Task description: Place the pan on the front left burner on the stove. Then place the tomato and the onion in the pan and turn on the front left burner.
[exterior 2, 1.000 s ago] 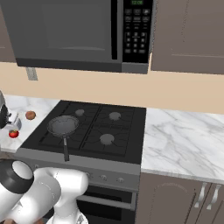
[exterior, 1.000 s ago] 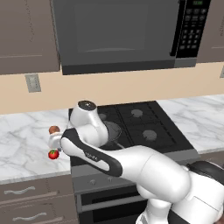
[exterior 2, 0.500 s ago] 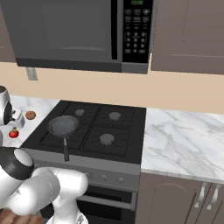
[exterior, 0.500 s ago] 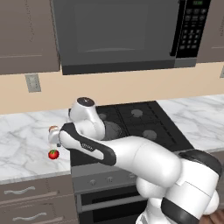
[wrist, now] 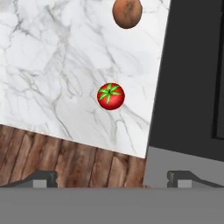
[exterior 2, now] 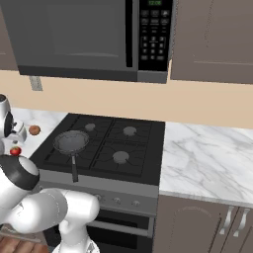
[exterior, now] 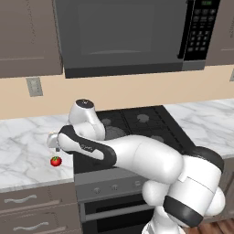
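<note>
The shallow dark frying pan (exterior 2: 71,142) is seen from the right base view on the front left burner of the black four-burner stove (exterior 2: 129,148), its handle pointing toward the front edge. In the hand view, the small red tomato (wrist: 110,96) with its green stem top lies on the white marble counter (wrist: 52,78), well apart from the orange-brown onion (wrist: 127,12), beside the stove's edge. The end effector (wrist: 113,178) hangs released above the tomato, jaws spread wide. Wooden floor is visible below the counter edge.

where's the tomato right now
The tomato lies on the marble counter left of the stove, nearer the counter's front edge than the onion.
</note>
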